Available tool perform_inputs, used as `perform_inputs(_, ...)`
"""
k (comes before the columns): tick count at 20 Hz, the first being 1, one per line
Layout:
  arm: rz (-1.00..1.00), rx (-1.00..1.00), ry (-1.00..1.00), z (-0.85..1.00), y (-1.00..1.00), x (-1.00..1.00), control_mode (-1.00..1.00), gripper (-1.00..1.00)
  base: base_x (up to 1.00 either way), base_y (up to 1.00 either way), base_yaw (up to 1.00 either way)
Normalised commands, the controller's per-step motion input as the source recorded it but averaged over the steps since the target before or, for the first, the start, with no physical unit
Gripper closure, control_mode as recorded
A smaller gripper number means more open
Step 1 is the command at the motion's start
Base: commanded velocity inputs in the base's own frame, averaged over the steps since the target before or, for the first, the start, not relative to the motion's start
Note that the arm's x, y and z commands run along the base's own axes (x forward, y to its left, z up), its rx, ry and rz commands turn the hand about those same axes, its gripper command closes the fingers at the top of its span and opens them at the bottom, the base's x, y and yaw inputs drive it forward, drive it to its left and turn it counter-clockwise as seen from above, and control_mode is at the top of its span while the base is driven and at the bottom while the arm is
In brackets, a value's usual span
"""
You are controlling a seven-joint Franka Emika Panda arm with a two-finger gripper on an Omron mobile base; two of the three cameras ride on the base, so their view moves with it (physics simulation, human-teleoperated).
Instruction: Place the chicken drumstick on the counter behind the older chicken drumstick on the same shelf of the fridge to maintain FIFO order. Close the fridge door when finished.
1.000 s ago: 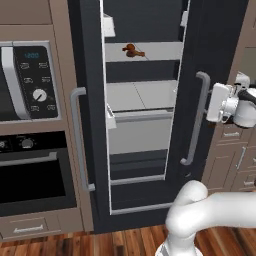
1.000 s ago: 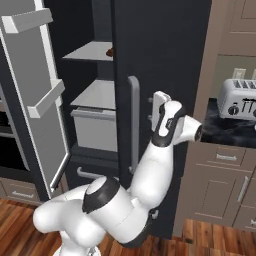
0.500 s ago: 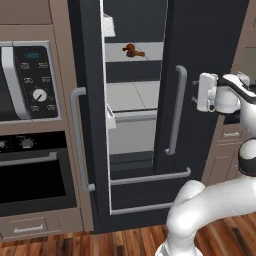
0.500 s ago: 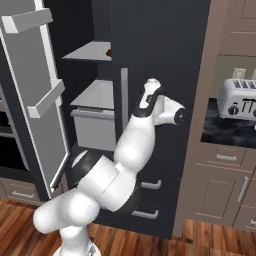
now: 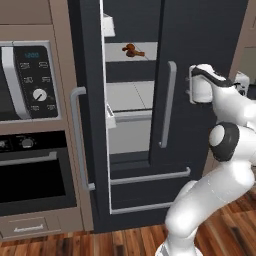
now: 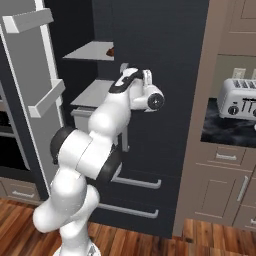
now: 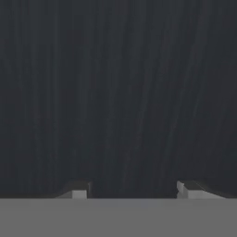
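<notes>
No word, brand or number can be read with certainty. The black control panel of the built-in silver microwave (image 5: 31, 80) carries a small teal-lit display (image 5: 32, 54) whose digits are too blurred to make out, and rows of tiny pale button labels (image 5: 34, 75) beneath it, likewise illegible, above a white round dial (image 5: 38, 95). The chrome toaster (image 6: 241, 98) shows dark knobs without readable markings.

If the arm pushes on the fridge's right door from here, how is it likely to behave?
The fridge door is a tall flat rigid panel, already shut, so it should probably stay put against the fridge body, not flex. It looks heavy. The gripper faces smooth dark surface, so contact might slide.
</notes>
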Motion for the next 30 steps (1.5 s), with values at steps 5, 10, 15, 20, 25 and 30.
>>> perform_inputs(5, -0.26, -0.04, 0.07, 0.12, 0.05, 0.38, -1.00, -1.00, 0.00, 0.00, 0.00)
perform_inputs(10, -0.09, 0.00, -0.05, 0.32, 0.00, -0.78, -1.00, -1.00, 0.00, 0.00, 0.00)
perform_inputs(15, -0.02, 0.00, -0.02, 0.78, 0.00, -1.00, -1.00, -1.00, 0.00, 0.00, 0.00)
perform_inputs(20, 0.00, 0.00, 0.00, 0.90, 0.00, -1.00, -1.00, -1.00, 0.00, 0.00, 0.00)
perform_inputs(25, 0.00, -0.06, 0.06, 0.45, 0.05, -1.00, -1.00, -1.00, 0.00, 0.00, 0.00)
perform_inputs(30, -0.01, -0.14, 0.09, 0.03, 0.41, -0.71, -1.00, -1.00, 0.00, 0.00, 0.00)
